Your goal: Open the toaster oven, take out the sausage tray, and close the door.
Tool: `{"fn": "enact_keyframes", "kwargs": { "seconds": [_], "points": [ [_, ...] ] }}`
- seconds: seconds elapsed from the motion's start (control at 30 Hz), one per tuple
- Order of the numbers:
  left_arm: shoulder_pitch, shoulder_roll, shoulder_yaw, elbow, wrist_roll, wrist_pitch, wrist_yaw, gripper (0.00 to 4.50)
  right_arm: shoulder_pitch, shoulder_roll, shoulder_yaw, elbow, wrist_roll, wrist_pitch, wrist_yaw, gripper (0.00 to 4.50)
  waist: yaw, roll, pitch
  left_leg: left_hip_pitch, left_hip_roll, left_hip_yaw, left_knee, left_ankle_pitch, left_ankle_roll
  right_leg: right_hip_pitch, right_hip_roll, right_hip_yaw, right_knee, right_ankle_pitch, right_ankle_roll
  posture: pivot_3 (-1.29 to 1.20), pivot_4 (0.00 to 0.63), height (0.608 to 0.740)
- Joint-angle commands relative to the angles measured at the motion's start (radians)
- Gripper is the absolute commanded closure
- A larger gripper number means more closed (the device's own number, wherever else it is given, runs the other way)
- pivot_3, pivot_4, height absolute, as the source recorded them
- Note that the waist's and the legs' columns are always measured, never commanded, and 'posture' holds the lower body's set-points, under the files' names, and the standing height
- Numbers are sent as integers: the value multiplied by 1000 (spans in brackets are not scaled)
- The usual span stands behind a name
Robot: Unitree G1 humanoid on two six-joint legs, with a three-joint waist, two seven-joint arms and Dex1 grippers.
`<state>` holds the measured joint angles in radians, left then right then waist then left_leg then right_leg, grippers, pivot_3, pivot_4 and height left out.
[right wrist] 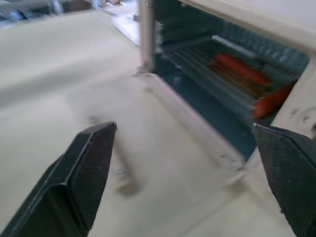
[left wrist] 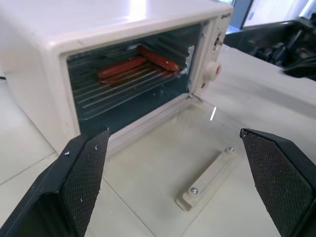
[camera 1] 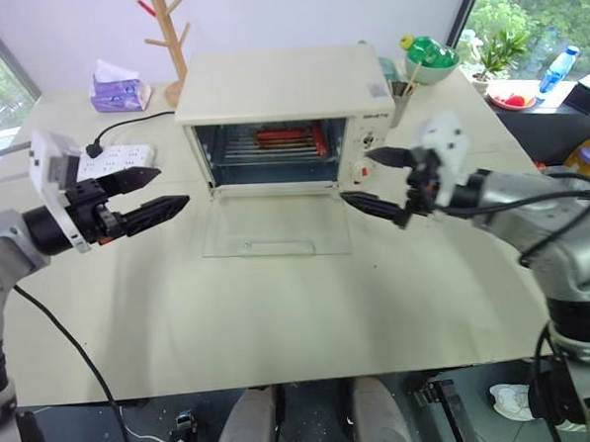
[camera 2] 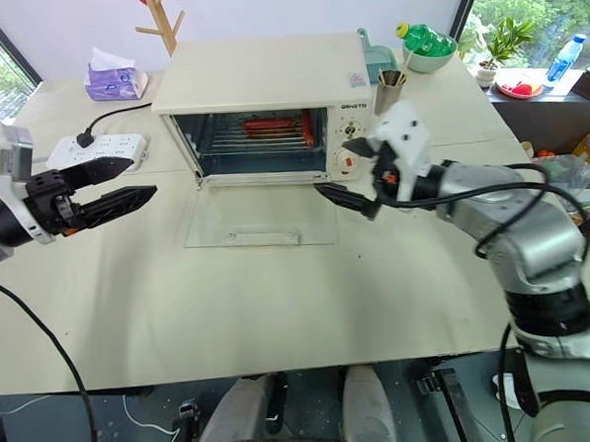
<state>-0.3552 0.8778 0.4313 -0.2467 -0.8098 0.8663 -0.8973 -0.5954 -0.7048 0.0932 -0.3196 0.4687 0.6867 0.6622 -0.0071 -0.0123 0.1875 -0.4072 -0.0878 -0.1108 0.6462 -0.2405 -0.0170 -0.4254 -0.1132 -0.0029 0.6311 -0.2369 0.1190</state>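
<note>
The cream toaster oven stands at the back middle of the table. Its glass door lies dropped flat on the tabletop, the white bar handle facing me. Inside, the sausage tray rests on the rack with reddish sausages on it. My left gripper hangs open to the left of the door, well apart from it, pointing toward the oven. My right gripper is open at the door's right edge, just in front of the knobs, with nothing between its fingers.
A white power strip with a black cord lies left of the oven, behind my left gripper. A purple tissue box and a wooden rack stand at the back left. A metal cup and green bowl sit at the back right.
</note>
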Motion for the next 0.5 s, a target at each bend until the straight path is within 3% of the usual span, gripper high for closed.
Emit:
{"fn": "enact_keyframes", "kwargs": {
  "seconds": [0.03,0.5],
  "points": [
    [-12,-1,13,-29,-17,-17,19,73,-84,62,112,74,-177,-114,-55,0,-4,0,0,0,0,0,0,0,0,0,0,0,0,0,0,0,150,740],
    [-36,-23,-42,-29,-9,-49,50,73,-351,320,387,653,-674,-602,-156,0,-13,0,0,0,0,0,-1,1,-1,-2,1,0,1,2,-2,0,150,740]
  ]
}}
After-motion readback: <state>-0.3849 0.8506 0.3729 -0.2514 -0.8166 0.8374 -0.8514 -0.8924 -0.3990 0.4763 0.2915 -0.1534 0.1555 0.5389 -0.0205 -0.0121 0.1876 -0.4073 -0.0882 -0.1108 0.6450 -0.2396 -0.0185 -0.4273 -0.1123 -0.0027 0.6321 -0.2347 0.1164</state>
